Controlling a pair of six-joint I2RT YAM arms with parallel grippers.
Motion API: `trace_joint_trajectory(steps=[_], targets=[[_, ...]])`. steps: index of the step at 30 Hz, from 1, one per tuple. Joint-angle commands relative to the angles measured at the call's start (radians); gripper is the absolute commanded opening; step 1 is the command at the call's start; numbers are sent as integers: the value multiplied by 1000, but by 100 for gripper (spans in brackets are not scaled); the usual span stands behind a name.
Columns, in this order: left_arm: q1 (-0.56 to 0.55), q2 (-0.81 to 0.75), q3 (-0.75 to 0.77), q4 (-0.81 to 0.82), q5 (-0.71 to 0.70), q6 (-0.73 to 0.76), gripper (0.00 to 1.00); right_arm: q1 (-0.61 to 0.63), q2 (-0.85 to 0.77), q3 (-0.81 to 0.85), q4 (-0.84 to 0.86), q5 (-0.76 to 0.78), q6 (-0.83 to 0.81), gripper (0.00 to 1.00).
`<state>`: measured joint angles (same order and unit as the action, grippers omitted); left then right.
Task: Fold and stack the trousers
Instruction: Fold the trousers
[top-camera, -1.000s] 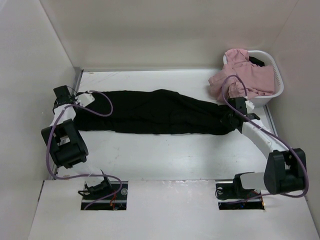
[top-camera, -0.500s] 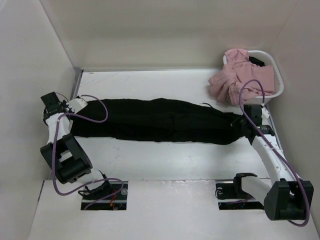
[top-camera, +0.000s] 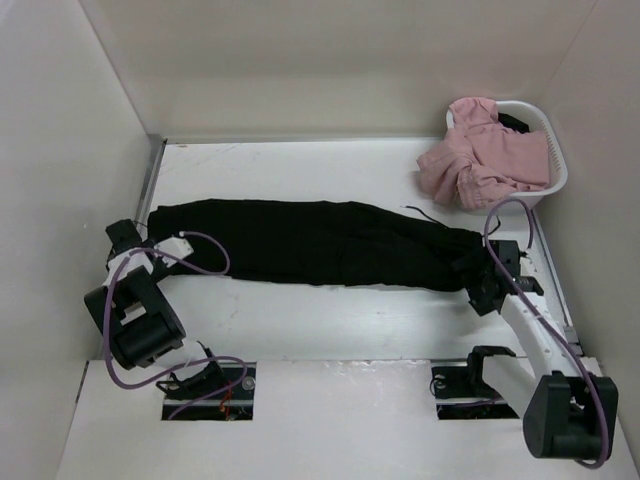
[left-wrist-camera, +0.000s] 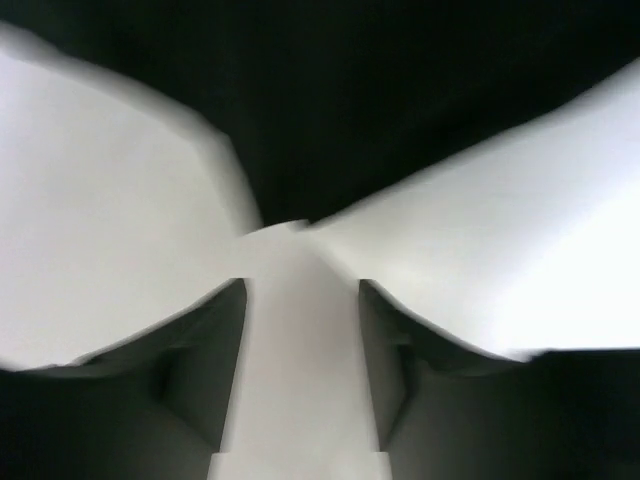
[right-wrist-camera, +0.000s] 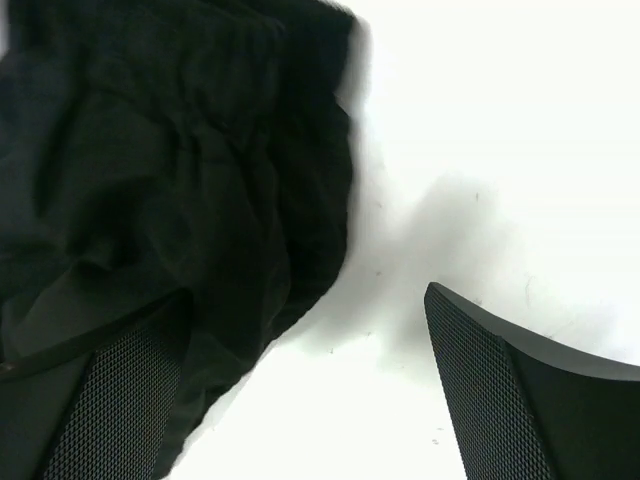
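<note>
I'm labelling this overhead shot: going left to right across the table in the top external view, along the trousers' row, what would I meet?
left gripper → the trousers → right gripper. The basket of pink clothes spans the same stretch as the right gripper, so it is left out.

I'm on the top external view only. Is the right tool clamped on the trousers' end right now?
Observer: No. The right wrist view shows the right tool with jaws wide apart, the trousers unclamped.
Operator: Where's the fabric edge?
Observer: Beside one finger, partly between the two; the other finger hangs over bare table.
Operator: And the other side?
Observer: The left tool has a blurred wrist view; black fabric fills its upper part, just ahead.
</note>
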<state>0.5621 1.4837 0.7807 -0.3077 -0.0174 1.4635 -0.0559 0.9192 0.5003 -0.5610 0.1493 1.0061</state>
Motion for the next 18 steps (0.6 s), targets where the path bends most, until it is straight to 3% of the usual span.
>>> trace_joint_trajectory(steps=[1,11,12,14,16,18], targets=[[-1,-10,17,45,-3,34,51,0,44,-5,107,-39,156,100],[-6,36,258,32,7,-66,61,-5,372,90,303,13,166,100],[-11,36,275,30,8,-75,61,-8,389,92,318,9,166,94],[-26,35,301,19,8,-91,62,-17,409,89,349,-5,160,66],[-53,33,310,10,17,-115,64,-31,412,72,362,-8,155,27],[-101,46,302,9,23,-146,65,-43,383,54,345,12,137,6]])
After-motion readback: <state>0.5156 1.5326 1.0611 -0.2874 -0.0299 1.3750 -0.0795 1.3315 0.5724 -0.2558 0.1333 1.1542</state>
